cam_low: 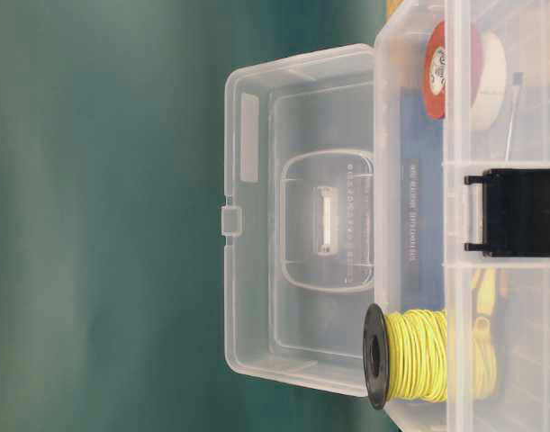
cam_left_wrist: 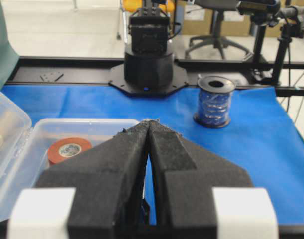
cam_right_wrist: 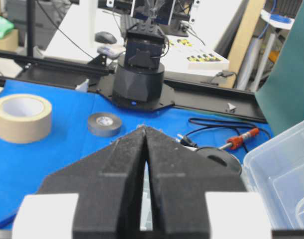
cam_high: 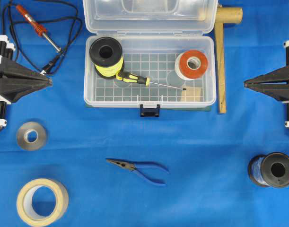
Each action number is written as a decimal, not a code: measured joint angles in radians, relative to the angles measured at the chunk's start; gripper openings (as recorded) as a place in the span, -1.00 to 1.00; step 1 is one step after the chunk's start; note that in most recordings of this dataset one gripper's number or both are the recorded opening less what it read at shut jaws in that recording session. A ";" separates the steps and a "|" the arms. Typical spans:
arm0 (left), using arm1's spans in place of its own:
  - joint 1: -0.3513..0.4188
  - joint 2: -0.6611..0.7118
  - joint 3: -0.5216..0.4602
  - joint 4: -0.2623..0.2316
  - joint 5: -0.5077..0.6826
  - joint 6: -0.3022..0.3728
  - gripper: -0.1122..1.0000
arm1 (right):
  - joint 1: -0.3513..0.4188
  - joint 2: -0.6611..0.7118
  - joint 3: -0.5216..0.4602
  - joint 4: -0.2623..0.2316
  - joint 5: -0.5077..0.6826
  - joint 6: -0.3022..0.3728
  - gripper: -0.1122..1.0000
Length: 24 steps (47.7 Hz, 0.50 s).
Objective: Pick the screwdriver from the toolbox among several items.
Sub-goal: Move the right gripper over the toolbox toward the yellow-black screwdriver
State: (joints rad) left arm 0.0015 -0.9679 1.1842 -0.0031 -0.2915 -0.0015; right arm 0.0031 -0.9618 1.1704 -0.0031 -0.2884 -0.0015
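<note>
The screwdriver (cam_high: 135, 78), yellow-and-black handle with a thin silver shaft, lies on the gridded floor of the clear toolbox (cam_high: 208, 71), lid open. Its handle rests against the yellow wire spool (cam_high: 106, 56); its tip points at the tan wooden block (cam_high: 191, 94). The orange-and-white tape roll (cam_high: 192, 64) stands at the box's right end. My left gripper (cam_high: 50, 82) is shut and empty at the table's left edge. My right gripper (cam_high: 245, 84) is shut and empty at the right edge. Both are well clear of the box.
A red-handled soldering iron (cam_high: 36, 27) with black cord lies at the back left. Blue-handled pliers (cam_high: 142, 169), a grey tape roll (cam_high: 31, 135), a tan masking tape roll (cam_high: 41, 201) and a dark blue wire spool (cam_high: 273, 170) lie in front. A wooden mallet lies right of the box.
</note>
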 measured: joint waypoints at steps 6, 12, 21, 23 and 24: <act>-0.002 0.006 0.000 -0.021 0.002 0.000 -0.80 | 0.000 0.018 -0.025 0.000 0.040 0.009 -0.80; -0.002 0.008 -0.002 -0.028 0.000 -0.003 -0.80 | -0.006 0.103 -0.137 0.002 0.169 0.031 -0.80; -0.002 0.008 -0.002 -0.029 0.000 -0.006 -0.80 | -0.052 0.276 -0.351 0.005 0.376 0.095 -0.80; -0.002 0.008 -0.002 -0.029 0.002 -0.008 -0.80 | -0.066 0.321 -0.394 0.003 0.417 0.112 -0.80; -0.002 0.008 0.000 -0.029 0.000 -0.006 -0.80 | -0.074 0.342 -0.416 0.003 0.439 0.123 -0.80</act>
State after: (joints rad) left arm 0.0000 -0.9603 1.1842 -0.0322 -0.2915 -0.0077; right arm -0.0706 -0.6197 0.7547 0.0000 0.1503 0.1212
